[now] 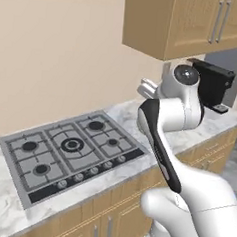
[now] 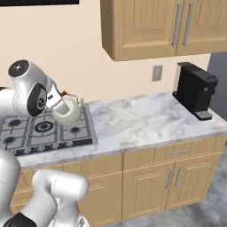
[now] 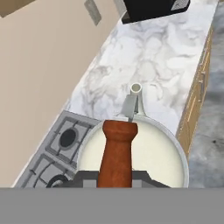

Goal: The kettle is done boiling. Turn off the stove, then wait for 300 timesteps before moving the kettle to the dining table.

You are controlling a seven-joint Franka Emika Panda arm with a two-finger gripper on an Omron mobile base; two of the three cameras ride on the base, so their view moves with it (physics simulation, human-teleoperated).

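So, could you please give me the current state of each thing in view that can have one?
kettle: lifted off the grates, hanging tilted by its wooden handle bar
gripper: shut on the kettle's handle bar
stove: no pot on any burner, no flame visible; knob positions too small to read
upper cabinets: doors closed
base cabinets: doors and drawers closed
coffee machine: nothing under its spout

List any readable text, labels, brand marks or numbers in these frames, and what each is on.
None readable.
Kettle: plain cream body, no marking.
Stove: knobs carry no legible marks at this size.
Coffee machine: plain black, no brand visible.
Wall outlet: blank plate.
Cabinets: bare wood, no labels.
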